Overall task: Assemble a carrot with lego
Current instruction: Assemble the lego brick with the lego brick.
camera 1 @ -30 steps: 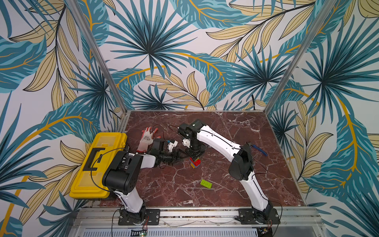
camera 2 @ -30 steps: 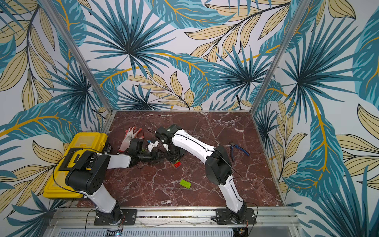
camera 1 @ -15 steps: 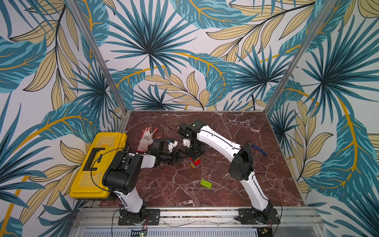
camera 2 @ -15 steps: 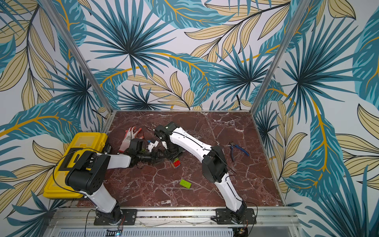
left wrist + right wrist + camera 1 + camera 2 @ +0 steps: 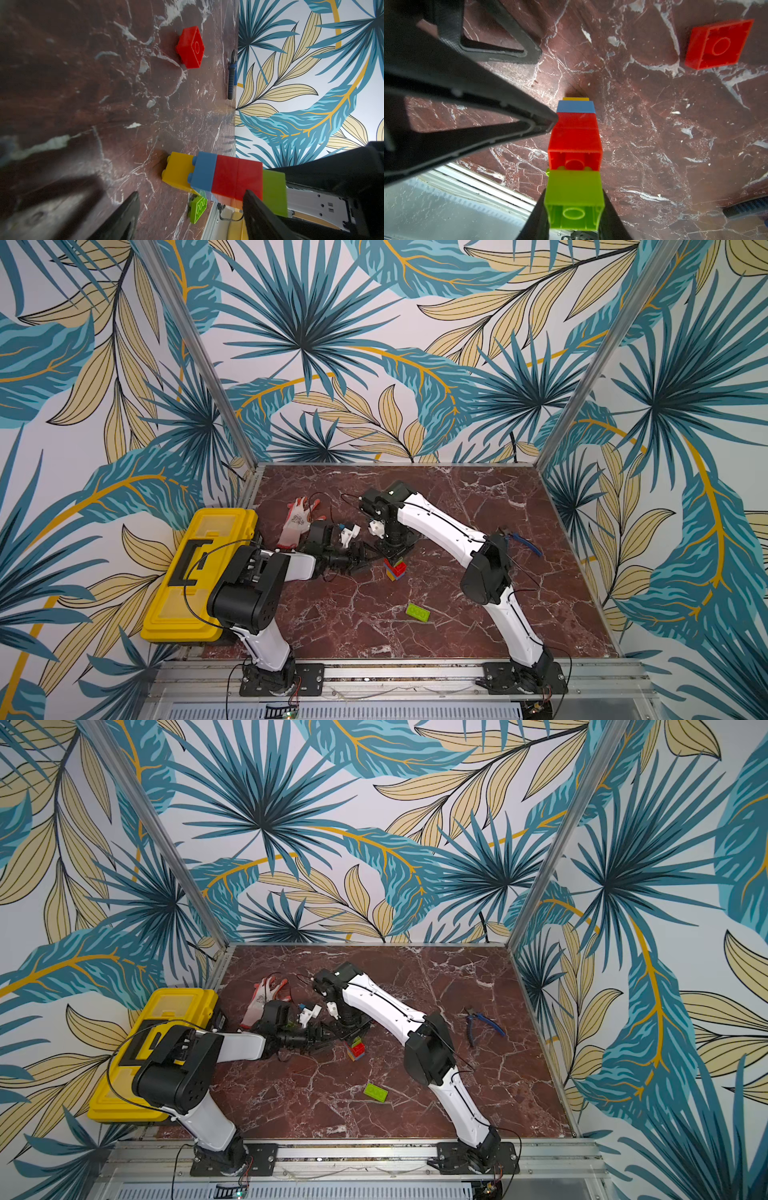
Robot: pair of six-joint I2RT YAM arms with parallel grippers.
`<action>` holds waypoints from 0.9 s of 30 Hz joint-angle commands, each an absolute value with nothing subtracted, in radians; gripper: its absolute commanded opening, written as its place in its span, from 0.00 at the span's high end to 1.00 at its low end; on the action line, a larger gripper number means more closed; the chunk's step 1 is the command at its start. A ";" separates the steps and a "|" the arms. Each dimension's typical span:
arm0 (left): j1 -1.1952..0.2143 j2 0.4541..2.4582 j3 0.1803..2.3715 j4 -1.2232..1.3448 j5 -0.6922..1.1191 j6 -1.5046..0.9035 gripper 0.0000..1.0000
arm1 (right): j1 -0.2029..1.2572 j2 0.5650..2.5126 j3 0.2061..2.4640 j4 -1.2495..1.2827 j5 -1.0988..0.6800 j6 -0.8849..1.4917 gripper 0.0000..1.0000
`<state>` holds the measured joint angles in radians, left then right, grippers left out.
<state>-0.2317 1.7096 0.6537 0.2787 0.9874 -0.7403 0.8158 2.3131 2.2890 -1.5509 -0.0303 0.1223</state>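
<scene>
The carrot (image 5: pixel 395 569) stands as a small stack on the marble table: yellow at the base, then blue, two red lego bricks, and green on top (image 5: pixel 574 187). My right gripper (image 5: pixel 574 209) comes down from above, shut on that top green brick. My left gripper (image 5: pixel 190 214) is open and reaches in low from the left (image 5: pixel 365 560). One of its fingertips (image 5: pixel 548 122) rests against the side of the red bricks. A loose green brick (image 5: pixel 418 612) lies nearer the front. A loose red brick (image 5: pixel 718 44) lies upside down, beyond the stack.
A yellow toolbox (image 5: pixel 199 572) sits at the table's left edge, with a white and red glove (image 5: pixel 297 518) behind it. Blue-handled pliers (image 5: pixel 482 1023) lie on the right side. The metal front rail (image 5: pixel 395 672) runs along the near edge.
The right arm's elbow has shifted slightly left. The right gripper has moved slightly left and back, while the left gripper and the stack stay about where they were.
</scene>
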 commanded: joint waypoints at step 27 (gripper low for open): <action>-0.224 1.715 0.660 0.273 0.989 -0.730 0.19 | 0.810 2.348 2.314 -1.474 -0.002 0.109 0.20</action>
<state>-0.2276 1.7100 0.6537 0.2707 0.9806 -0.7403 0.8108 2.4195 2.3196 -1.5089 -0.0128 0.1074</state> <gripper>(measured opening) 0.808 0.756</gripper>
